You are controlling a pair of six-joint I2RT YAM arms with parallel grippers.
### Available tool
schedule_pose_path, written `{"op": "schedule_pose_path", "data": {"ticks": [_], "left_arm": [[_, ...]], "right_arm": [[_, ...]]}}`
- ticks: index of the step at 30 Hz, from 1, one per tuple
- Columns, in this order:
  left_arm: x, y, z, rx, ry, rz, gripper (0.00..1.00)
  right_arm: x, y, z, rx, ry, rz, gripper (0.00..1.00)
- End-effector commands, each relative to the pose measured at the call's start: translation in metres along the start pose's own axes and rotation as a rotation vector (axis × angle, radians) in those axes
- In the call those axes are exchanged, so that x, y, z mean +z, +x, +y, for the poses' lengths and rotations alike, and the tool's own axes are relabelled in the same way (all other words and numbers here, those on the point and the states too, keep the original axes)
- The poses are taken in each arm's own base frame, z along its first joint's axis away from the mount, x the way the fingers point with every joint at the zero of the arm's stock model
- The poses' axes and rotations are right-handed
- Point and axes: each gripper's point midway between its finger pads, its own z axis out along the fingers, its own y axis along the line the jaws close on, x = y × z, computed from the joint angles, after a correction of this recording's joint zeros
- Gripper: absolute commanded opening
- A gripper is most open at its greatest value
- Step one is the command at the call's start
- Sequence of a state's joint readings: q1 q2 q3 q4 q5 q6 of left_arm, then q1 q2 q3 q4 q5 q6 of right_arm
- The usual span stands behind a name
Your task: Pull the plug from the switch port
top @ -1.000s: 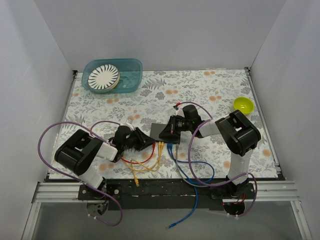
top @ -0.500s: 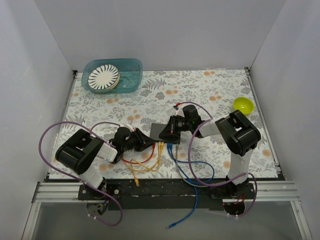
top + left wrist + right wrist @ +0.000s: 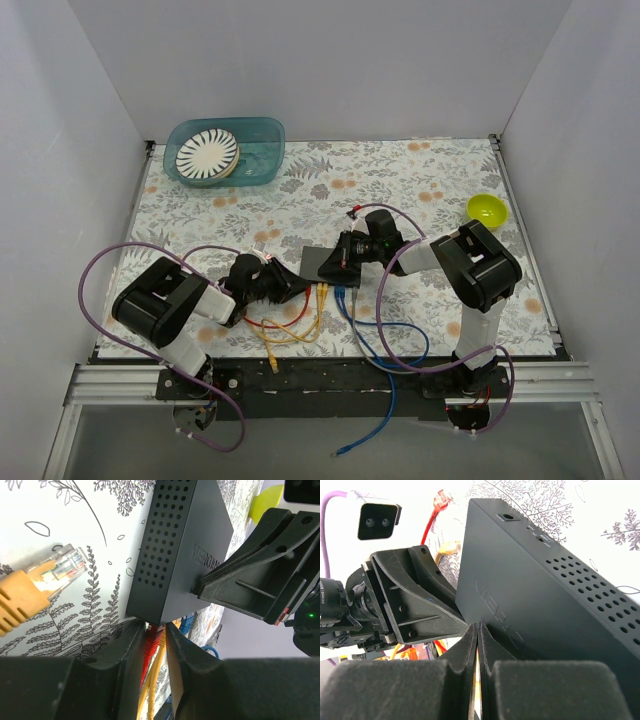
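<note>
At the switch (image 3: 185,545) edge, left tool (image 3: 154,628) pinches the red plug (image 3: 152,641).

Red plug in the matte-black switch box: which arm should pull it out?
Left. The left gripper closes around the red plug at the port edge of the flat matte-black switch. The right gripper, shut, rests on the switch's top, seemingly steadying it.

In the top view the right gripper (image 3: 337,268) covers most of the switch (image 3: 313,260), and the sockets are too small to see. In the left wrist view only a bit of the red plug (image 3: 154,640) shows between the fingers (image 3: 131,647) of the left gripper (image 3: 156,628), and its socket is hidden. The orange cable (image 3: 17,605) runs off the left edge of that view.
</note>
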State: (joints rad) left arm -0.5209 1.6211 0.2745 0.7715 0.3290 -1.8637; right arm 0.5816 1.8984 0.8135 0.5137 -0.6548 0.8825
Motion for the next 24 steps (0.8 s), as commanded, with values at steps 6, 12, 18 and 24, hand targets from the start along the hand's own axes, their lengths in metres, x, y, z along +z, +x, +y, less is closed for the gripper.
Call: {"op": "schedule_pose_path", "data": {"ticks": [6, 12, 18, 24], "left_arm": [[-0.001, 0.012, 0.045, -0.032, -0.183, 0.029, 0.25], [-0.001, 0.019, 0.059, -0.059, -0.218, 0.050, 0.10], [-0.002, 0.023, 0.067, -0.064, -0.226, 0.063, 0.00], [-0.003, 0.024, 0.066, -0.043, -0.217, 0.067, 0.00]], "right_arm": [[-0.001, 0.017, -0.040, 0.041, 0.142, 0.034, 0.06], [-0.001, 0.019, -0.042, 0.044, 0.144, 0.040, 0.06], [-0.003, 0.022, -0.043, 0.039, 0.150, 0.044, 0.06], [-0.017, 0.011, -0.031, -0.056, 0.210, 0.004, 0.05]]}}
